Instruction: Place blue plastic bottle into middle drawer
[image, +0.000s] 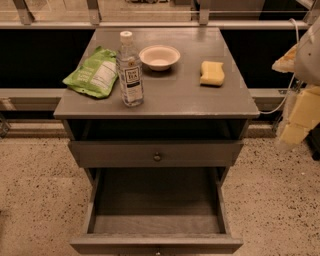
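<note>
The blue plastic bottle (129, 70) is clear with a white cap and a white-and-dark label. It stands upright near the front left of the grey cabinet's top (180, 97). The middle drawer (156, 244) is pulled far out at the bottom of the view, and nothing shows on its inside floor. The drawer above it (156, 154) is out only a little, with its round knob showing. My gripper (296, 117) hangs at the right edge of the view, off the cabinet's right side, well apart from the bottle and holding nothing I can see.
A green snack bag (93, 73) lies left of the bottle, close beside it. A white bowl (159, 56) sits behind and right of the bottle. A yellow sponge (212, 73) lies on the right. A rail and a dark wall run behind the cabinet. The floor is speckled.
</note>
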